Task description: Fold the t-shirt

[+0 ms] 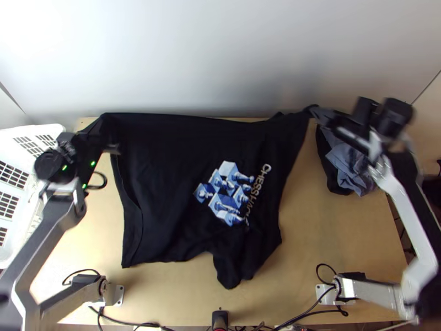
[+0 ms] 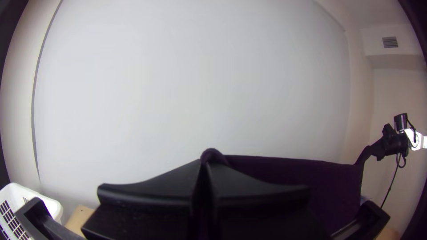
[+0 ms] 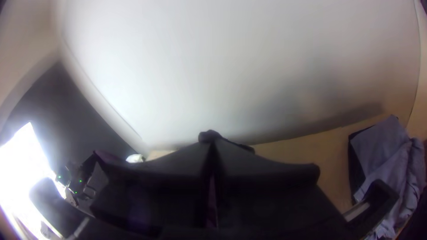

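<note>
The black t-shirt (image 1: pixel 165 182) with a blue chess print hangs stretched between both grippers in the top view, its lower part loosely bunched toward the table's near edge. At its upper left corner is my left gripper (image 1: pixel 105 138), and at its upper right corner my right gripper (image 1: pixel 320 113). In the left wrist view my left gripper (image 2: pixel 203 178) is shut on the t-shirt (image 2: pixel 284 173), a small tip of cloth poking out between the fingers. The right wrist view has my right gripper (image 3: pixel 212 155) shut on another bit of the t-shirt (image 3: pixel 211 134).
A white plastic basket (image 1: pixel 16 140) stands at the table's left side. A pile of grey and black cloth (image 1: pixel 350 165) lies on the right of the wooden table (image 1: pixel 331 231). A pale wall (image 1: pixel 220 55) rises behind.
</note>
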Controlling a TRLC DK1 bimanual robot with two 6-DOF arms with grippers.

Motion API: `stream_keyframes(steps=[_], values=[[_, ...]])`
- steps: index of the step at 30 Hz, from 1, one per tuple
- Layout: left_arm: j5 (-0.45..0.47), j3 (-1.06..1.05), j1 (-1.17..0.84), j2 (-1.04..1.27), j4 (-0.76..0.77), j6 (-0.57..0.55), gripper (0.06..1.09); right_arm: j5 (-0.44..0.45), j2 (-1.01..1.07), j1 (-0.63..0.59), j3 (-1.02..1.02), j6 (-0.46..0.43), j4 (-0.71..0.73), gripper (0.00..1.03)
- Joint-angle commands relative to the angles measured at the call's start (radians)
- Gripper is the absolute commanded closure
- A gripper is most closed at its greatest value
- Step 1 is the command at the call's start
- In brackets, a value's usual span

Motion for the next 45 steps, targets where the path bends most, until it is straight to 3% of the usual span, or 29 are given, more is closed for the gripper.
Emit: stream_keyframes(steps=[1, 10, 14, 18, 25, 36, 45], values=[[0.02, 0.118, 0.054, 0.359, 0.178, 0.022, 1.05, 0.075, 0.401, 0.017, 0.158, -0.057, 0.117, 1.0], [0.014, 0.499, 0.086, 0.765, 0.197, 0.007, 1.05, 0.192, 0.871, 0.017, 0.704, -0.071, 0.115, 1.0], [0.001, 0.632, 0.086, 0.913, 0.193, 0.03, 1.05, 0.227, 1.073, 0.012, 1.007, -0.076, 0.034, 1.0], [0.0, 0.709, 0.087, 1.009, 0.193, 0.056, 1.05, 0.27, 1.138, 0.032, 1.045, -0.131, 0.083, 1.0], [0.005, 0.681, 0.087, 1.035, 0.187, 0.105, 1.05, 0.296, 1.093, 0.075, 0.976, -0.18, -0.063, 1.0], [0.071, 0.482, 0.067, 0.913, 0.188, 0.176, 1.05, 0.325, 0.688, 0.132, 0.487, -0.186, -0.102, 1.0], [0.159, 0.358, 0.1, 0.879, 0.193, 0.277, 1.05, 0.325, 0.501, 0.191, 0.129, -0.197, -0.098, 1.0]])
